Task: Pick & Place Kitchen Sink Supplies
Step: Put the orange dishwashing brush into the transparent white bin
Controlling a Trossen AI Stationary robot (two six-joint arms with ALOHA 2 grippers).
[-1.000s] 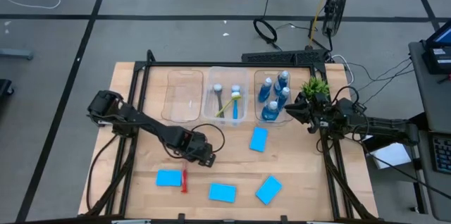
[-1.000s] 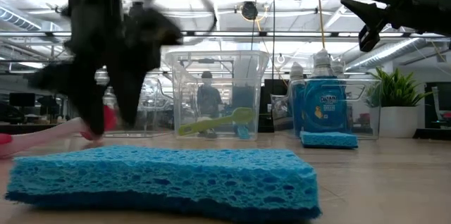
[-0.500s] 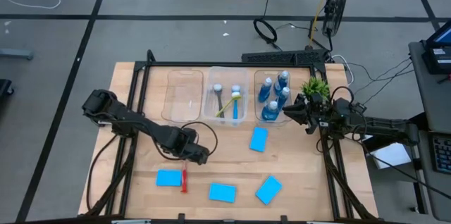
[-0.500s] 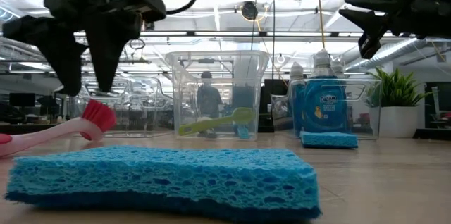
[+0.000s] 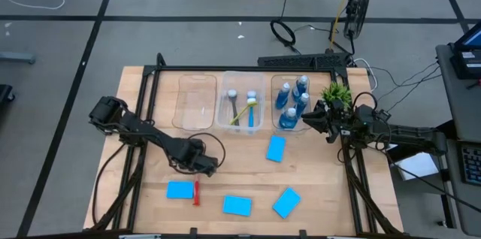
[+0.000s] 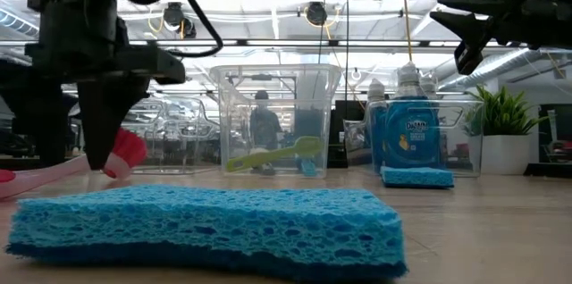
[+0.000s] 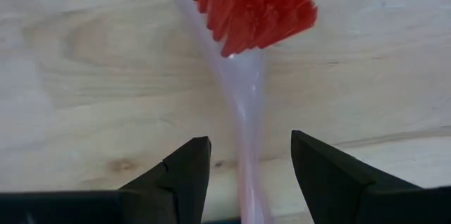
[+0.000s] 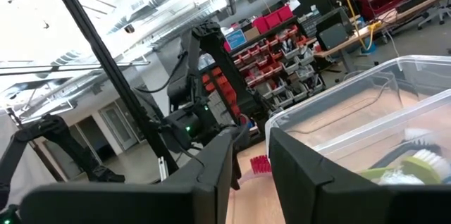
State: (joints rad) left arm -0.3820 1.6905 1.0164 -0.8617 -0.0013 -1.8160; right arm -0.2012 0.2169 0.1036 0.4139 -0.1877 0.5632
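The left pincer point(image 7: 245, 164) hangs low over the near-left part of the desk point(image 5: 316, 194), its two fingers spread with the pale neck of the red brush point(image 7: 246, 55) running between them, not yet touched. From above, this pincer point(image 5: 204, 165) sits over the neck of the brush point(image 5: 197, 192), which lies flat beside the leftmost blue sponge point(image 5: 179, 190).

To do this step well, I judge the pincer should come straight down until the fingers straddle the slim handle just behind the red bristles, then press together squarely across it. The handle is thin and smooth, so an off-centre pinch may roll it or let it swing on the lift. Keeping clear of the neighbouring sponge matters too.

Further out, three other sponges lie on the near half of the desk. The middle bin point(image 5: 240, 111) at the far side holds three brushes; the right bin point(image 5: 291, 119) holds the blue bottles point(image 5: 288, 116).

The right pincer point(image 5: 310, 119) waits high beside the right bin, slightly spread and holding nothing.
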